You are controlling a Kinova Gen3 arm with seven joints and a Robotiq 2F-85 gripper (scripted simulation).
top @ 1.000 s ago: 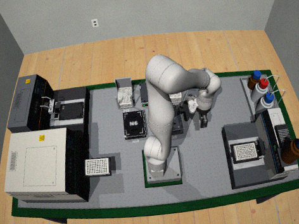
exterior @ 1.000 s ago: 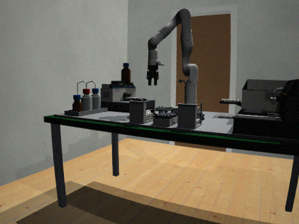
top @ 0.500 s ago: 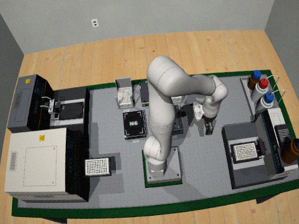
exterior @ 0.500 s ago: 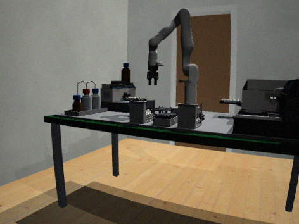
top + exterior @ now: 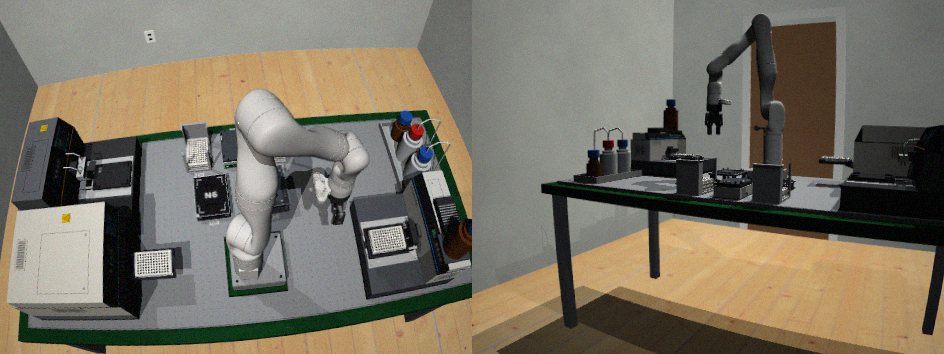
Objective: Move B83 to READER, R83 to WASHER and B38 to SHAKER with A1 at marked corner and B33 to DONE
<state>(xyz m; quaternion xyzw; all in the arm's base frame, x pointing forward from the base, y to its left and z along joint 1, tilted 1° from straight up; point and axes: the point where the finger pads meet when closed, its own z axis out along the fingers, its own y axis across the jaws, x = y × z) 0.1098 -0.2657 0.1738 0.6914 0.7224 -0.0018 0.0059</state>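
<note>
1. Nearest in the top view, on the left, a white well plate (image 5: 153,263) sits on a dark tray in front of the large pale instrument (image 5: 56,257). No plate label is readable, so I cannot say which station this is.
2. On the right, slightly farther back, another well plate (image 5: 387,239) lies flat in the nest of a dark instrument (image 5: 363,280).
3. The gripper (image 5: 338,214) hangs high above the deck, just left of that right-hand instrument, its fingers spread wide with nothing between them; the exterior view shows it well clear of everything below.
4. Farther back, nest N6 (image 5: 212,195) holds no plate, and a deep rack (image 5: 196,131) behind it shows a plate inside.
5. Judging by the arm's reach, the right-hand plate is the target, probably the first step in hand. The next move calls for centring over that plate, aligning the fingers across it, then descending straight down.
</note>
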